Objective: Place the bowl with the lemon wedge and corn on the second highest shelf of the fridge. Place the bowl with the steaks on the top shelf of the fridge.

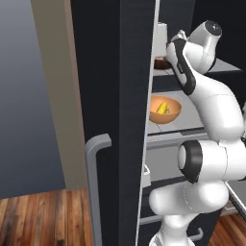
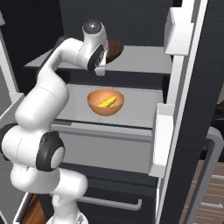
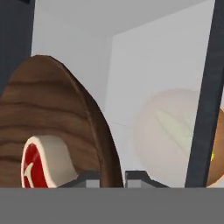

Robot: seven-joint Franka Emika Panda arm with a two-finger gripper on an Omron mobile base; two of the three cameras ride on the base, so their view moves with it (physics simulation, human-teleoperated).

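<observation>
The dark brown wooden dish carries a red steak with a white fat rim. My gripper is shut on the dish's rim, one fingertip on each side. The dish is over the left part of the fridge's top shelf, mostly hidden behind my arm; I cannot tell if it rests there. It also peeks out past the door edge. The orange bowl with the corn stands on the shelf below, and shows again with its corn.
The open black fridge door with its grey bar handle stands close on the left. The other door with white bins is on the right. Dark drawers sit under the shelves. A dark upright strip crosses the hand view.
</observation>
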